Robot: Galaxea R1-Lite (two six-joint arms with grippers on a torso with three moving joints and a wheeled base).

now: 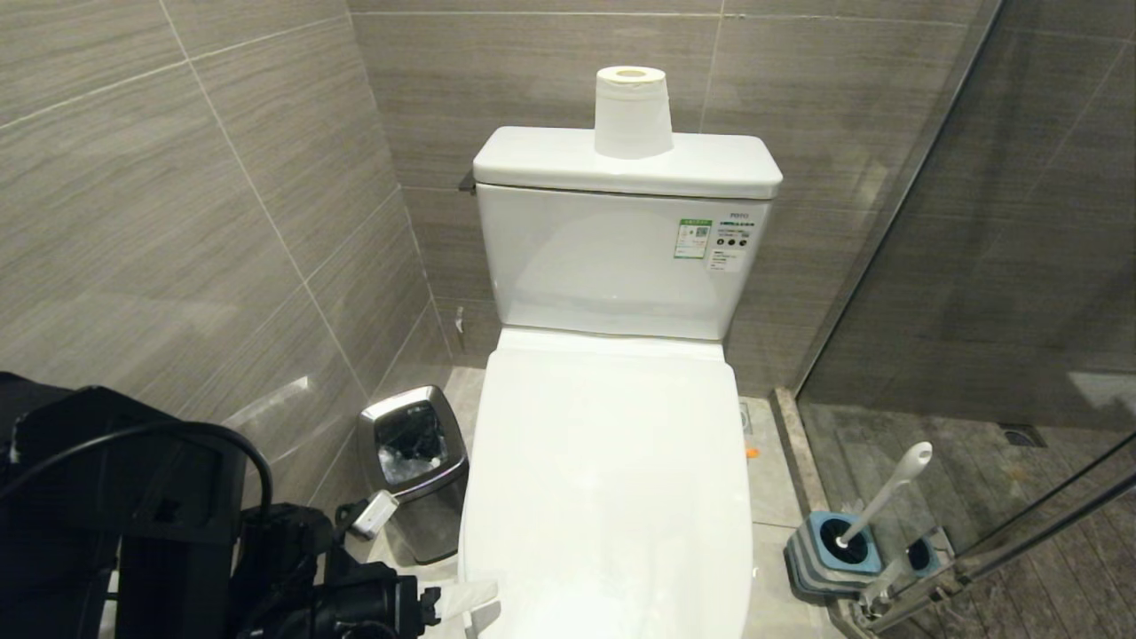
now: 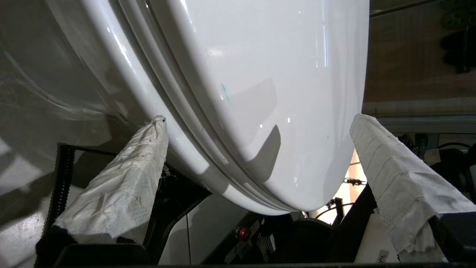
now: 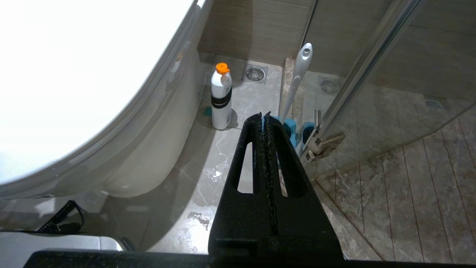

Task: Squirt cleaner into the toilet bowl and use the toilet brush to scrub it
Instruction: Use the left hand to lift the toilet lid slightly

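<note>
Only the right wrist view showed one bottle (image 3: 221,97) beside the toilet (image 3: 111,111); left gripper (image 2: 256,123) gaped, right gripper (image 3: 265,116) closed; one brush (image 1: 883,497).

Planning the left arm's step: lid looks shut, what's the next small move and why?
Probably ease the left hand further onto the front edge of the lid, then close and lift. The lid is down over the bowl; the open fingers straddle its front edge, one below, one above. The brush sits in its holder.
</note>
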